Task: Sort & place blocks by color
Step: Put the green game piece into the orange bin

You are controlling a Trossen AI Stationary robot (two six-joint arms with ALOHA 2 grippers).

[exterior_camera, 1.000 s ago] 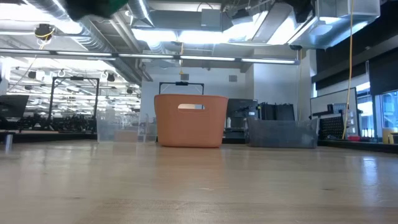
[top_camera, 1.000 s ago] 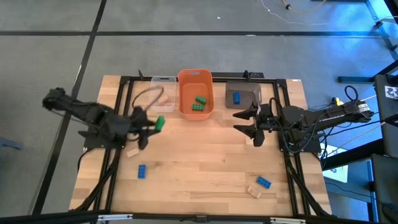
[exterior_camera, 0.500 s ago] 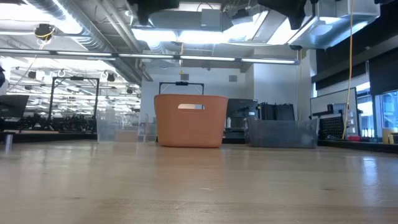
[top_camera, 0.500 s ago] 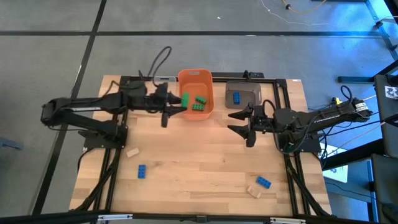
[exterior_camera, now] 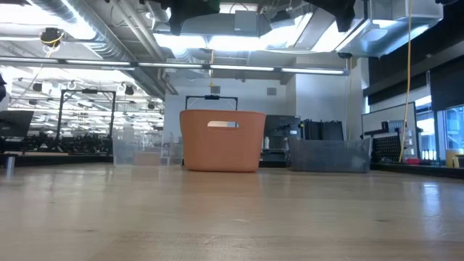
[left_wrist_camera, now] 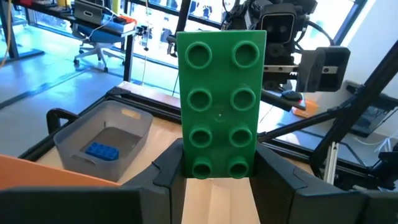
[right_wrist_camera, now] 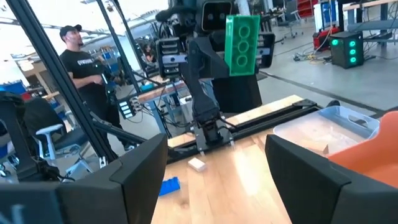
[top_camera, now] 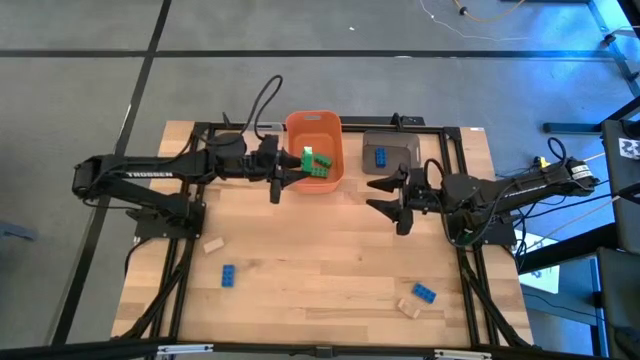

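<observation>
Left hand [top_camera: 297,163] gripping green block [left_wrist_camera: 221,106], block's base hidden between fingers

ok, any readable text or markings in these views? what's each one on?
"TROSSEN": white lettering on the left arm, high view.
Black-and-white square marker at the frame's right edge: a pattern, no words.
Print on the person's dark shirt, right wrist view: too blurred to read.
Nothing else legible.
</observation>
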